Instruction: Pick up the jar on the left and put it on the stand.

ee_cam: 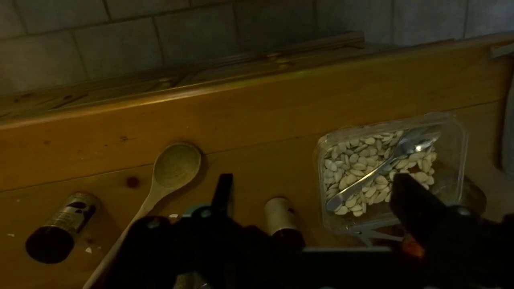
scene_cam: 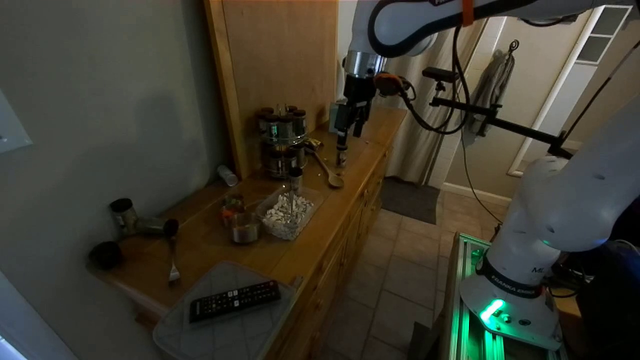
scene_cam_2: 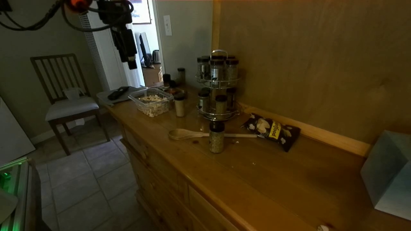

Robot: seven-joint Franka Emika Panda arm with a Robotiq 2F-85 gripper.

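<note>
Claw: fingers spread wide apart, hanging high over the wooden sideboard.
Pale jar: upright, dark-capped, well below the claw and partly seen through its gap in the wrist view; near the seed tub, apart from it.
Speckled jar: also upright and dark-capped, across the wooden spoon from the pale one.
Left-hand jar: of these two, the pale one in both exterior views, the speckled one in the wrist view; which the task means, I cannot tell.
Seed tub: clear plastic, partly filled with pale seeds, a metal spoon lying across them.
Clear cup: just beside the tub.
Stand: two-tiered wire rack near the wooden panel, dark-capped jars on both tiers.
Snack bag: lying by the handle end of the wooden spoon.
Remote: black, resting on a grey slab, well apart from the stand.
Grey-blue box: on the opposite stretch of the sideboard from the remote.
Chair: dark frame, pale seat, on the tiled floor beyond the remote's end.
</note>
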